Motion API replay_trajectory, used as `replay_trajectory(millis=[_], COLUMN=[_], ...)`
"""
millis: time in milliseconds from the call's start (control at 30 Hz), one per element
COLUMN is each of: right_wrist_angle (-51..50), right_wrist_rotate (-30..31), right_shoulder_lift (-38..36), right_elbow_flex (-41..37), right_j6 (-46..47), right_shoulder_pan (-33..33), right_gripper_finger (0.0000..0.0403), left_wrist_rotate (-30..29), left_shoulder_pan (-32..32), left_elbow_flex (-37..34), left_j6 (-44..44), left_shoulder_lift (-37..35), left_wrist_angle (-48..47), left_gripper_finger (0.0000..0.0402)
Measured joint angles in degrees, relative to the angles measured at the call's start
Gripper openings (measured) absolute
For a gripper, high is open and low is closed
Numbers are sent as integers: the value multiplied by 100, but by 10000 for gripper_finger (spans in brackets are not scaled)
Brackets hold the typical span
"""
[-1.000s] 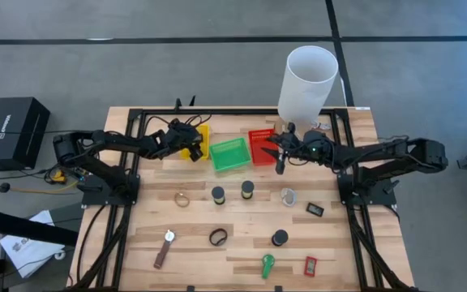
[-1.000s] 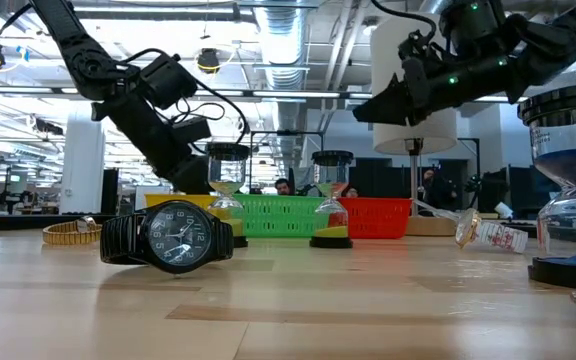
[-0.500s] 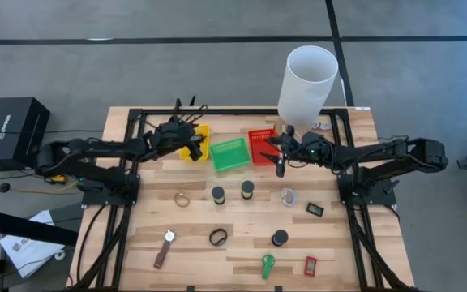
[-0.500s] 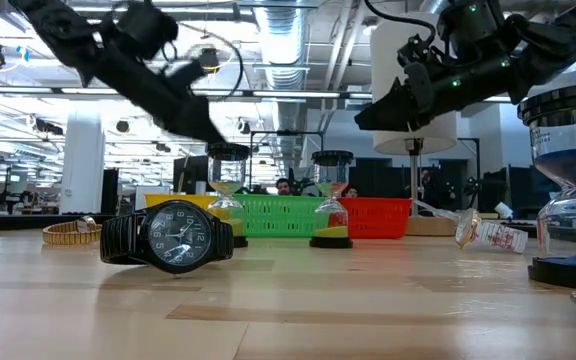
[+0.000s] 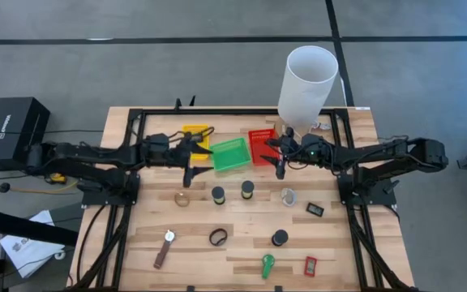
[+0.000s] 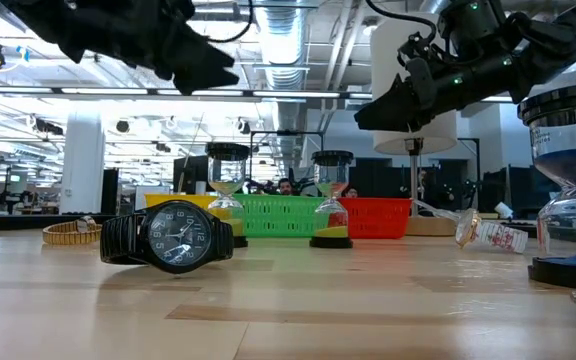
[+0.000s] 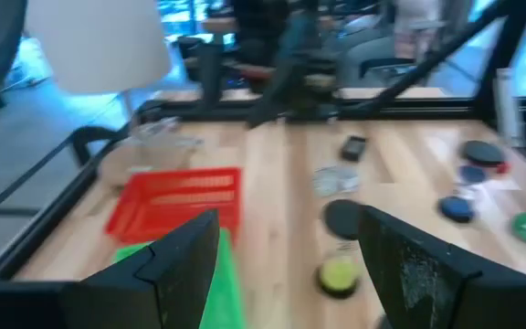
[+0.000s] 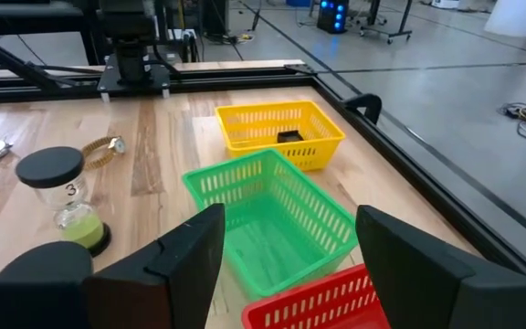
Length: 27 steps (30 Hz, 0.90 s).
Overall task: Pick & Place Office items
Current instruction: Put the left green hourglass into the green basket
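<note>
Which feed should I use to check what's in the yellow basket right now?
Right wrist view: it looks down into the yellow basket, showing a small dark item on its floor. The high view shows the basket small, partly under the left gripper. The low view shows only its side wall; the left wrist view misses it.

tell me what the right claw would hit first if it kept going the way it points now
Probably the green plastic mesh basket: the open right claw looks straight over it, with the yellow mesh basket beyond. Its height above the green one is unclear, so it might pass over.
</note>
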Motion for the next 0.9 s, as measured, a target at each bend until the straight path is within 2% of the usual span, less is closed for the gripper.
replay_trajectory(millis=[300, 533, 900], right_wrist_angle=[2, 15, 22], right_wrist_rotate=[0, 0, 0], right_shoulder_lift=[0, 0, 0], right_elbow_flex=[0, 0, 0], right_j6=[-14, -21, -95], right_shoulder_pan=[0, -7, -7], right_gripper_finger=[240, 240, 240], left_wrist_rotate=[-3, 18, -120], left_shoulder_pan=[-576, -987, -1006], left_elbow_flex=[-13, -7, -9], left_j6=[-6, -6, -7], left_shoulder_lift=[104, 586, 1429], left_wrist_angle=[261, 668, 1104], left_gripper_finger=[255, 255, 255])
